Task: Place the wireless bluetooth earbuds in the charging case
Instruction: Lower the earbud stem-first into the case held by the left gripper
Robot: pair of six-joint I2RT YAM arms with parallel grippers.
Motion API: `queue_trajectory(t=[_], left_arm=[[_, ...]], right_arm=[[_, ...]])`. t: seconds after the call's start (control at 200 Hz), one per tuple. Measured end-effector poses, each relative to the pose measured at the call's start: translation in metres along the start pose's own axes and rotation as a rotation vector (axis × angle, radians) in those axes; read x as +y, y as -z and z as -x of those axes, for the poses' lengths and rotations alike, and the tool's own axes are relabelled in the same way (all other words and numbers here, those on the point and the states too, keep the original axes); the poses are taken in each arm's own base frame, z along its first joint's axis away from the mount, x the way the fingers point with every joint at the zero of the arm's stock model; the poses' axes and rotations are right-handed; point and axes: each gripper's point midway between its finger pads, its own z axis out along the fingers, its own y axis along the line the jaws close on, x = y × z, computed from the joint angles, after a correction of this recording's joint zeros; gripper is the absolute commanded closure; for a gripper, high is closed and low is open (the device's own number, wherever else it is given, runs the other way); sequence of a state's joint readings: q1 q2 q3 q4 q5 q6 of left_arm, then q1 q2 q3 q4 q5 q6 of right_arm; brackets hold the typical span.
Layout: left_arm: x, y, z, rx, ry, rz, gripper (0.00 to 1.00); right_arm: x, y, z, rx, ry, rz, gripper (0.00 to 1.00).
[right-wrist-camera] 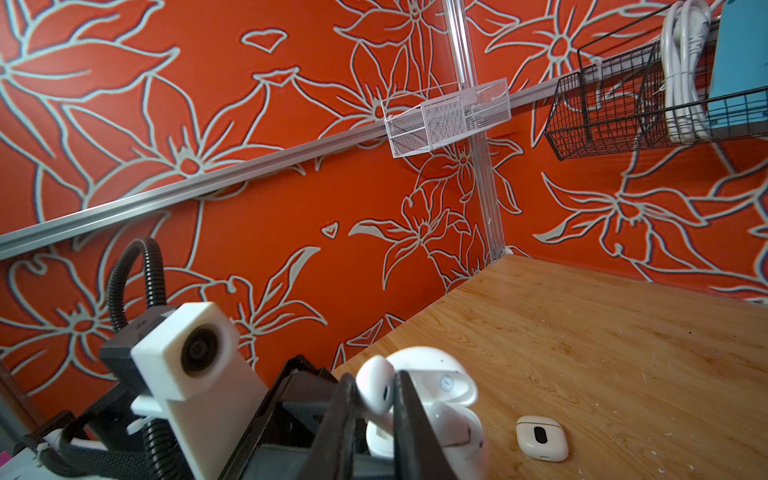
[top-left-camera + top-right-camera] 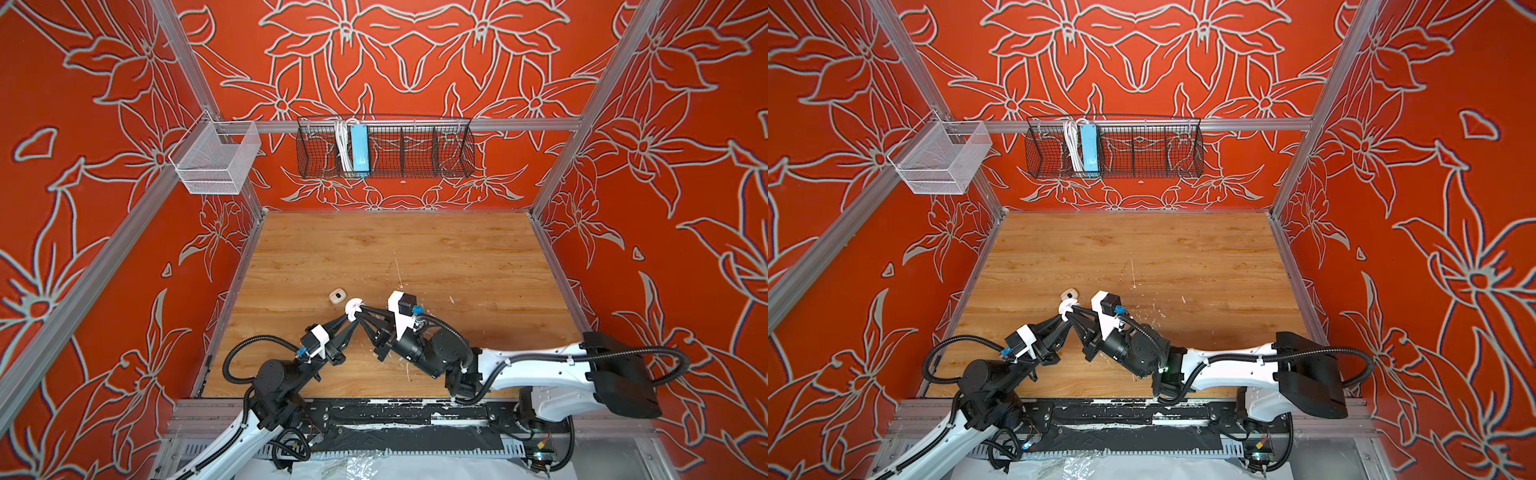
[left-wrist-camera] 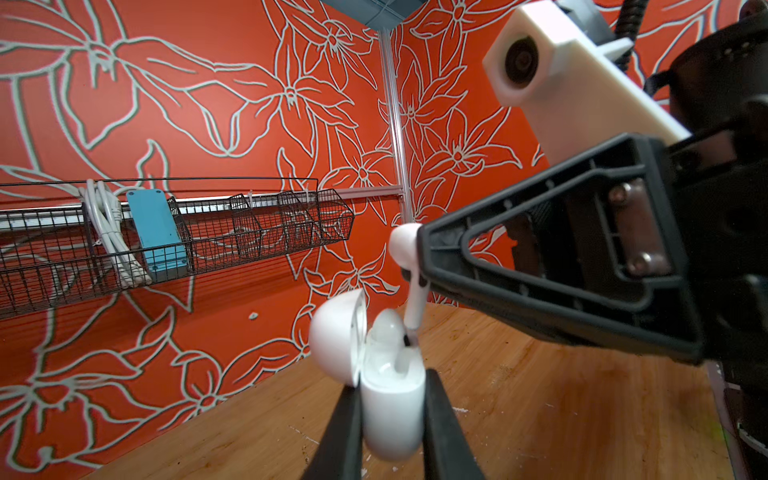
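red floral walls [image 2: 104,208] surround a wooden tabletop [image 2: 415,249]; black basket [image 2: 415,153] holds perhaps a cable [image 2: 343,145].

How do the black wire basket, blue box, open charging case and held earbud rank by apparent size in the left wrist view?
1. black wire basket
2. open charging case, enlarged by its nearness to the camera
3. blue box
4. held earbud

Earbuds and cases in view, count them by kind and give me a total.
Earbuds: 2, a held earbud in the right tool, a seated earbud in the open case.
Cases: 2, the open case in the left tool, a closed case on the table.
Total: 4.
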State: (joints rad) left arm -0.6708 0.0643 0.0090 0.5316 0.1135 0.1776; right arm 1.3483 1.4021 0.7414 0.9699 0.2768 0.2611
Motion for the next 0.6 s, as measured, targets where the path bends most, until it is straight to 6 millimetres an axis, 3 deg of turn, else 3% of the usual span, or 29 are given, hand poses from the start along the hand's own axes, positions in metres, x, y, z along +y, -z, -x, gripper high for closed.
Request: queue_trajectory(t=[0.601], left_arm=[[0.001,0.0,-0.005,0.02,0.005,0.006,1.0]], right_arm=[[-0.014,-0.005,-0.014,0.004,-0.069,-0.071,0.94]])
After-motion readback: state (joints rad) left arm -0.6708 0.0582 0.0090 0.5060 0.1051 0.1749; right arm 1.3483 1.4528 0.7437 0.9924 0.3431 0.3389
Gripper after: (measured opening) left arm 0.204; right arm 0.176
